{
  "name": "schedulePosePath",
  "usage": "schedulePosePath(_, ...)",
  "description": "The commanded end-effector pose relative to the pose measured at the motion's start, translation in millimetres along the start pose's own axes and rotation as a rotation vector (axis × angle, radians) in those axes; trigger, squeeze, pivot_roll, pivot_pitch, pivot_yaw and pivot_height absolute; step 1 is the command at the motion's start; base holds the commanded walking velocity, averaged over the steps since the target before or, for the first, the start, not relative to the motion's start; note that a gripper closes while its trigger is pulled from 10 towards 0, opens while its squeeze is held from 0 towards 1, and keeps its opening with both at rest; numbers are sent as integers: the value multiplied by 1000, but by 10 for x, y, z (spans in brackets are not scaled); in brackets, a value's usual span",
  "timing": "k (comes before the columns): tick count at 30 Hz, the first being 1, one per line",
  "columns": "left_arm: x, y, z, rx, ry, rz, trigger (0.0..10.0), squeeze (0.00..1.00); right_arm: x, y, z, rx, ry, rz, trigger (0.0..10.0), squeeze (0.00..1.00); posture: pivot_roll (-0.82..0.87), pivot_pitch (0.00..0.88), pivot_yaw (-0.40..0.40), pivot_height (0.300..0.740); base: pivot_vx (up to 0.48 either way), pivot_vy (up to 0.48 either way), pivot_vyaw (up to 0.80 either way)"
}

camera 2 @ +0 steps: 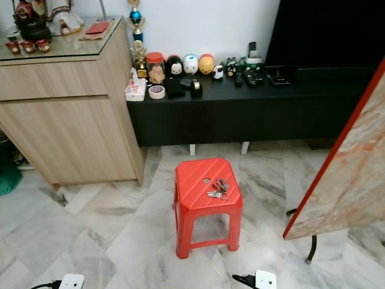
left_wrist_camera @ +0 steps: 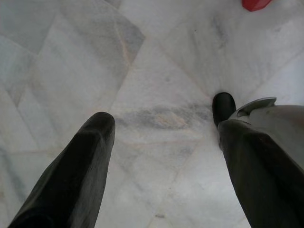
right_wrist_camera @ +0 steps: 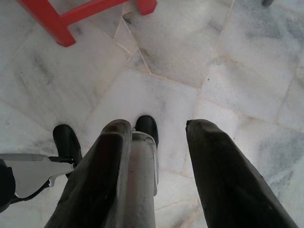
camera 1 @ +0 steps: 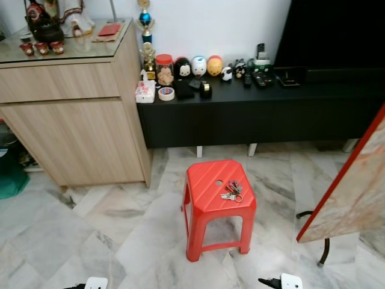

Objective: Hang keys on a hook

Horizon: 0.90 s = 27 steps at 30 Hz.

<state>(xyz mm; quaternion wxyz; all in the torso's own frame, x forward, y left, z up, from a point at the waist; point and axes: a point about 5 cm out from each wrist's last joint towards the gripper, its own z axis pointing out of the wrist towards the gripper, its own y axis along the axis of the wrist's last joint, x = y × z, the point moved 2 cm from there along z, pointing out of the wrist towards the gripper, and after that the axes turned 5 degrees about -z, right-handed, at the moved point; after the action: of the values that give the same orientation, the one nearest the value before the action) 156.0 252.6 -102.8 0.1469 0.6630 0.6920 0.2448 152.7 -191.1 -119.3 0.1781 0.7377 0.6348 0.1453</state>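
Keys (camera 1: pixel 231 190): a bunch lying on the stool's seat, toward its right edge, just beside a small round hole in the seat.
Stool (camera 1: pixel 206 180): red plastic, standing on the marble floor (camera 1: pixel 120 229) in front of the black bench, with nothing else on it.
Left gripper (left_wrist_camera: pixel 161 137): hanging low over the floor, pointing down at the bare tiles; its two black fingers (left_wrist_camera: pixel 80 166) stand well apart with nothing between them. A corner of red plastic shows at the frame's edge in the left wrist view.
Right gripper (right_wrist_camera: pixel 159 130): also hanging over the floor, near the stool's legs (right_wrist_camera: pixel 52 21); fingers apart, nothing held. The left gripper's dark fingertips show beyond the fingers in the right wrist view.
Bench (camera 1: pixel 258 111): long, low and black, against the white wall; on it stand a jar, a row of round toy figures, a tape roll, a tissue pack and some remotes.
Cabinet (camera 1: pixel 72 114): light wood, at the bench's left end, taller than the bench; a glass top carries a dark teapot, small red cups and a red booklet.
Trophy (camera 1: pixel 144 21): at the bench's left corner, beside the cabinet.
Tabletop (camera 1: pixel 355 186): marble-patterned with a red edge, entering from the right, near the stool but apart from it.
Hook: I cannot tell where one is.
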Motion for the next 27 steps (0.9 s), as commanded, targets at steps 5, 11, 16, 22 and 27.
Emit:
schedulePosePath(5,-16,-11,-2,-2,-6,-15,10000,0,14,49,4,-20,12,-6,10000,0,24,0,8,740,254,0,0)
schedulePosePath(11,-14,-12,-2,-2,-8,-18,10000,0,51,91,7,-39,23,32,10000,0,23,0,10,740,274,0,192)
schedulePosePath(16,-15,-11,-3,-3,-12,-16,10000,0,53,114,9,-47,28,48,10000,0,24,0,11,740,289,0,0)
schedulePosePath(22,-15,-13,-3,-3,-13,-15,10000,0,18,104,5,-51,23,60,10000,0,22,0,12,740,305,0,0)
schedulePosePath(27,-17,-14,-3,-3,-14,-16,10000,0,23,104,5,-53,28,50,10000,0,21,0,11,740,307,0,0)
